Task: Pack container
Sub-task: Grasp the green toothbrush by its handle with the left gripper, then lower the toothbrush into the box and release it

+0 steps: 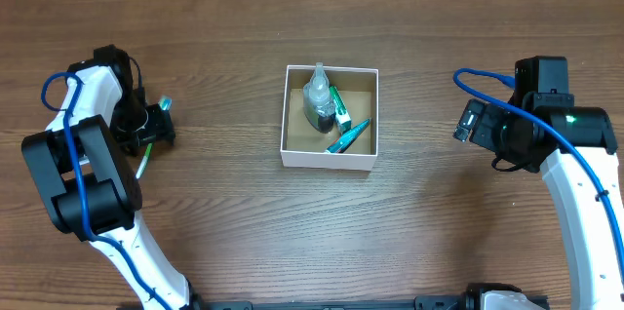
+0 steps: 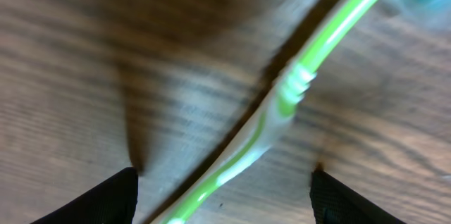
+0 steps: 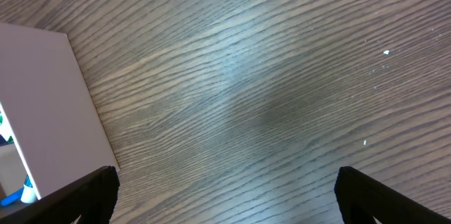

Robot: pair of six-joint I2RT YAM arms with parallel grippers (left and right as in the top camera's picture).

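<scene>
2 grippers are in view, and both stand with fingers apart. The left gripper point(image 2: 224, 182) straddles a slender green item point(image 2: 296, 83) lying on the table point(image 2: 84, 55) at the left side. Its fingers sit on either side of the item and are not closed on it. The right gripper point(image 3: 225, 182) is empty over bare wood, near the container's outer wall. The container point(image 1: 330, 160) sits at the table's centre, well apart from the left gripper. It already holds a clear bottle point(image 1: 317, 100) and 2 teal items point(image 1: 349, 136).

Risks, as judged:
1. The green item lies diagonally across the finger gap, so a closure may catch it off-centre and let it swing or slip.
2. The item is thin and flat on the wood, so the fingers may scrape the table or close above it.
3. The container is crowded, so a long item may hang on the rim or knock the bottle.

Limits of inspection:
- The left wrist view is blurred and cuts off both ends of the green item, so its identity is unconfirmed.
- The right wrist view shows only 1 corner of the container.
- Whether the bottle stands or lies cannot be told from overhead.
</scene>
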